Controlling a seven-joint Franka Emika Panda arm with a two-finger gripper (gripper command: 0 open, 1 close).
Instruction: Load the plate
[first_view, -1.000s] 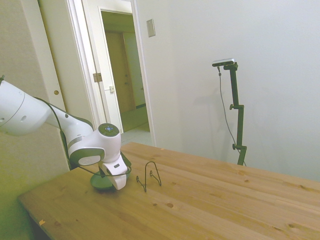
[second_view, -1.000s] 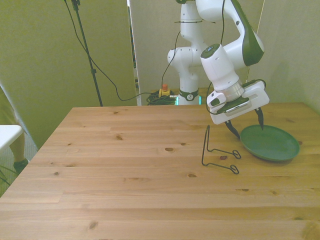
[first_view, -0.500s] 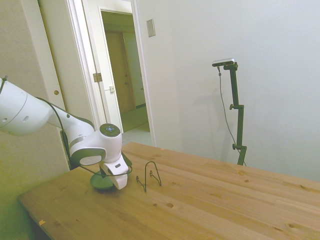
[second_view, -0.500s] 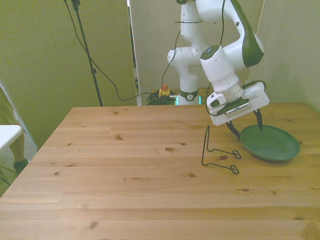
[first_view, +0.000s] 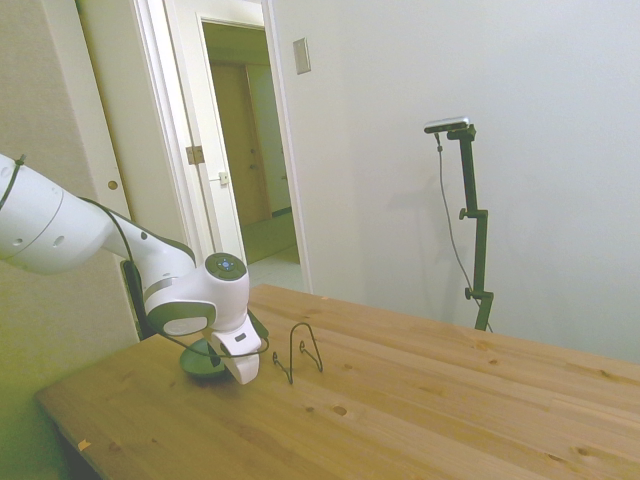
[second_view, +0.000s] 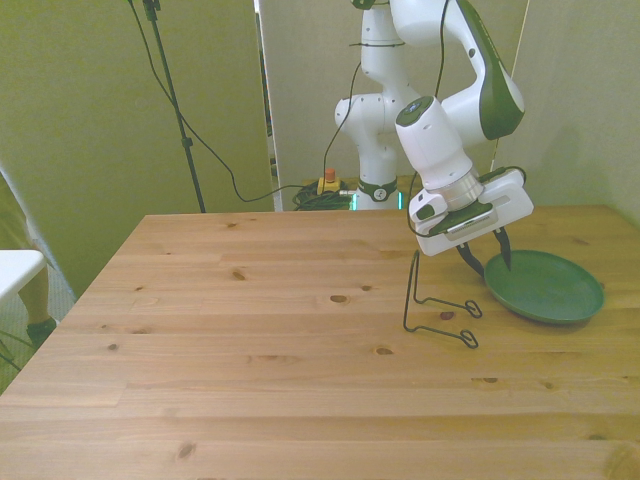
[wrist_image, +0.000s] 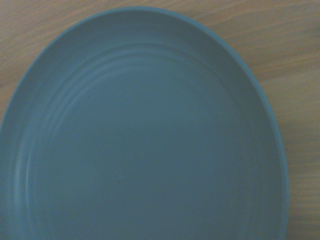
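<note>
The grey-green plate (second_view: 550, 288) lies flat on the wooden table at the front view's right. My gripper (second_view: 488, 262) is tilted down over the plate's edge nearest the rack. It is open, with one dark finger outside the rim and the other over the plate's inside. In the side view the white hand (first_view: 240, 352) hides most of the plate (first_view: 198, 364), and the gripper's tips cannot be seen there. The plate (wrist_image: 150, 130) fills the wrist view, plain and with nothing on it.
A thin black wire rack (second_view: 436, 301) stands on the table just beside the plate, toward the front view's left, and shows in the side view as the rack (first_view: 298, 350). Bare wooden tabletop (second_view: 250, 340) spreads across the front view's left and front.
The hand has shifted a little toward the front view's left, closer to the rack. The two fingers stand nearer to each other than a second ago. The plate has barely moved.
</note>
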